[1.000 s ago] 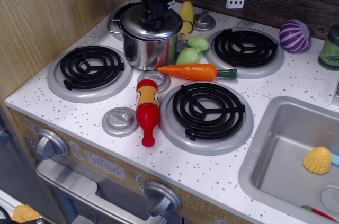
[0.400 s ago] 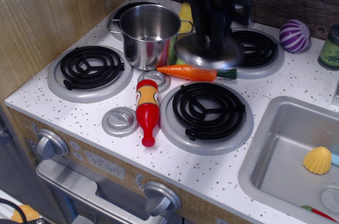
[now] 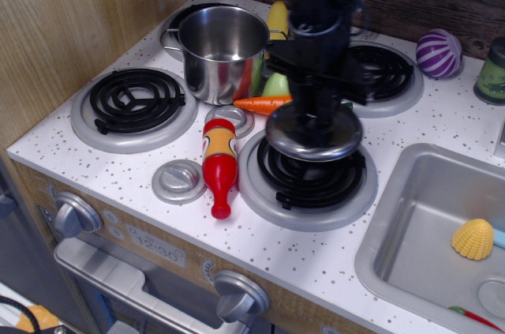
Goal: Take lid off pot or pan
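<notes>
The sink (image 3: 418,223) sits at right. The pot (image 3: 223,51) stands open at the rear left. The lid (image 3: 314,132) hangs over the front-right burner (image 3: 309,170), grasped by the gripper (image 3: 316,115).

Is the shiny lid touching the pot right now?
Apart. The only camera view shows the lid held by the gripper over the front burner, with the open pot standing well away.
</notes>
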### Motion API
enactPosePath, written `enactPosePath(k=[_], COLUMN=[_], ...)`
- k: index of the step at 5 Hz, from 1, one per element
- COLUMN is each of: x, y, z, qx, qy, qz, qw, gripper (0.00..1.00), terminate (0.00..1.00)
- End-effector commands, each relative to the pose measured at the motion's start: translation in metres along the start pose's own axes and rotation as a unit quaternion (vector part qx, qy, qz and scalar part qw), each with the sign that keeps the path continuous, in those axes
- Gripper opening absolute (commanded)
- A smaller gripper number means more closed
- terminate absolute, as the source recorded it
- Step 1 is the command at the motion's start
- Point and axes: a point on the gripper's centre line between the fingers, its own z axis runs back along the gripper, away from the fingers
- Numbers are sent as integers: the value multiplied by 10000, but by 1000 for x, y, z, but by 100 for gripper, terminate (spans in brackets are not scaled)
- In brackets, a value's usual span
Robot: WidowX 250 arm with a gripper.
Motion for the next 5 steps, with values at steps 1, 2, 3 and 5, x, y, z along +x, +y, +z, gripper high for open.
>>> enactPosePath(k=[1, 2, 3, 5], x=[0, 3, 3, 3], y=[18, 17, 17, 17], z=[-6, -7, -7, -7], qx=[174, -38, -38, -38], qy=[-260, -408, -408, -408], qz=[-562, -351, -351, -351], qw=[9979, 9985, 9985, 9985], gripper=[0, 100, 100, 100], terminate=[0, 0, 0, 100])
